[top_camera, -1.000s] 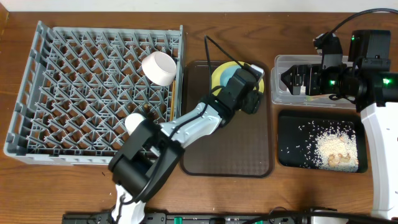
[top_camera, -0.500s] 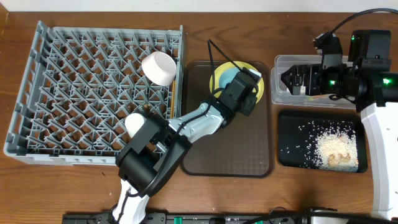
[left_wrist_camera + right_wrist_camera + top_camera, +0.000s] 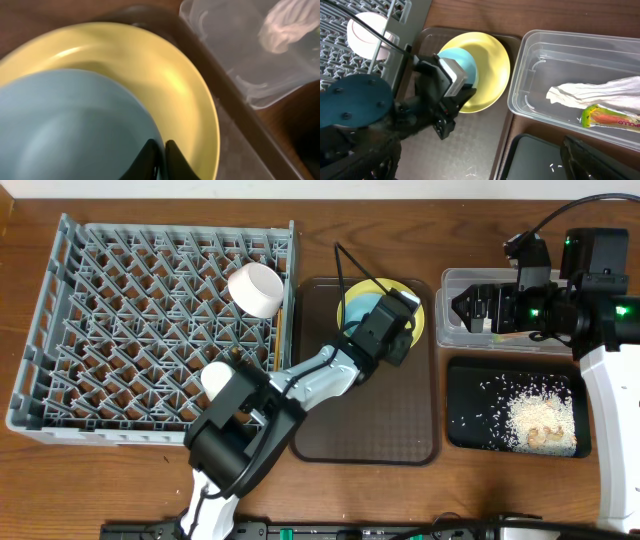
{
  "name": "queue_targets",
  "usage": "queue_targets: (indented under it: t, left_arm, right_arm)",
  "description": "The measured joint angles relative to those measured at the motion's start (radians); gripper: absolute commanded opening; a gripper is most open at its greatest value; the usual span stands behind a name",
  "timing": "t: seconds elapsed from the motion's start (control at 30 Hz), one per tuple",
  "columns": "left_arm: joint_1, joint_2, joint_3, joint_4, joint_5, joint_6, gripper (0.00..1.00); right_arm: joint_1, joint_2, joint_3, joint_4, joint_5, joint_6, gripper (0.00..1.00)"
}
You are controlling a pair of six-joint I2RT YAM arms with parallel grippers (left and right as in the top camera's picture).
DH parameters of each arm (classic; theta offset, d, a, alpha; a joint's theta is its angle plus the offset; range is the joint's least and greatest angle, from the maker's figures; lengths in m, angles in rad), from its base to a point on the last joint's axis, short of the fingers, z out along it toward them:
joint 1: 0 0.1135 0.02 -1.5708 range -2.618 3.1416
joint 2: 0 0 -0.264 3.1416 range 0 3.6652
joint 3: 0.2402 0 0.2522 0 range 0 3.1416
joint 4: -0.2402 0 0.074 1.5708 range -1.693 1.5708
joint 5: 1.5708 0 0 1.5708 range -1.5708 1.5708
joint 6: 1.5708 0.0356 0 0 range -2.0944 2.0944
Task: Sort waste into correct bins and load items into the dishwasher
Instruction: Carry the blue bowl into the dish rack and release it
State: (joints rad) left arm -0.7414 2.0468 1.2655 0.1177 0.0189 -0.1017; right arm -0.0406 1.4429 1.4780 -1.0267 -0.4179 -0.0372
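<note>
Grey plastic, the dish rack (image 3: 120,320) fills the 9 o'clock side of the wooden bench (image 3: 320,210). A white bowl (image 3: 255,288) rests tipped on the pegs near its 2 o'clock corner, and its mouth's direction is hard to read. The dark brown serving tray (image 3: 370,415) lies mid-bench with its long axis running 12 to 6 o'clock. At 4 o'clock the black tray (image 3: 465,385) holds a scatter of rice scraps (image 3: 535,420), thickest toward its 5 o'clock corner. At 2 o'clock sits the clear tub (image 3: 520,100). It contains the crumpled napkin (image 3: 595,92), stretched roughly 8 to 2 o'clock in the right wrist view. Just below the napkin is the green-and-yellow wrapper (image 3: 612,117), lying about 9 to 3 o'clock. The yellow plate (image 3: 490,75) lies flat at the serving tray's 12 o'clock end, partly covered from overhead by the left arm. The light blue bowl (image 3: 70,125) stands upright on the plate, toward its 9 o'clock side. The blurred left wrist view cuts the bowl off at the left and bottom. The left pincer (image 3: 160,152) is narrow, one finger inside the bowl's rim and one outside, pinching it. The right pincer (image 3: 462,308) hangs over the tub pointing toward 9 o'clock. Only one dark finger edge shows in its own camera, but the pincer is wide open.
</note>
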Motion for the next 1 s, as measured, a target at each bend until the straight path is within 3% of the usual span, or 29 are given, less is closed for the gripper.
queue_targets:
  t: [0.13,0.33,0.5,0.63,0.83,1.0]
  left_arm:
    - [0.000,-0.117,-0.002,-0.021,0.001,-0.003,0.08]
    - [0.021,-0.459,-0.001,-0.119,0.001,-0.060,0.08]
    - [0.180,-0.678,0.004,-0.338,0.084,-0.189,0.08]
    - [0.407,-0.743,0.004,-0.458,0.319,-0.304,0.08]
    - [0.858,-0.679,0.003,-0.504,1.003,-0.458,0.08]
    - [1.021,-0.539,0.003,-0.525,1.351,-0.491,0.08]
  right_arm:
    - [0.000,0.000,0.000,0.000,0.000,0.000,0.99]
    - [0.000,0.000,0.000,0.000,0.000,0.000,0.99]
    - [0.000,0.000,0.000,0.000,0.000,0.000,0.99]
    - [0.000,0.000,0.000,0.000,0.000,0.000,0.99]
    - [0.000,0.000,0.000,0.000,0.000,0.000,0.99]
    - [0.000,0.000,0.000,0.000,0.000,0.000,0.99]
